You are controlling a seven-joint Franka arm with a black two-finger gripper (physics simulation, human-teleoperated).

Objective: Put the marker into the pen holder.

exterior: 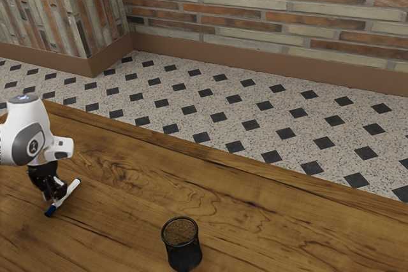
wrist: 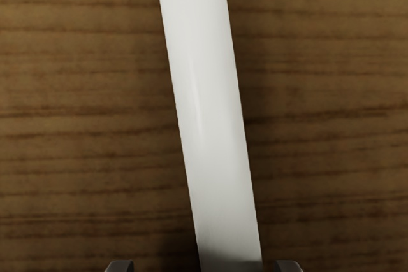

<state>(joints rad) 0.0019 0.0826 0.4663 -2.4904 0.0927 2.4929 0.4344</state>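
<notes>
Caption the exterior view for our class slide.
Black gripper at white marker, black mesh pen holder standing apart on a wooden table.

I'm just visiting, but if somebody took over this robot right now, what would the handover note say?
Pincer: open, low over the marker, a finger on each side with gaps between; not gripping it.
Marker: lying on the table, its blue end toward the exterior view's lower edge.
Holder: upright on the table, off toward the exterior view's right.
Done: pincer is placed around the marker.
Left: close on it, lift, carry to the holder, lower it in, let go.
</notes>
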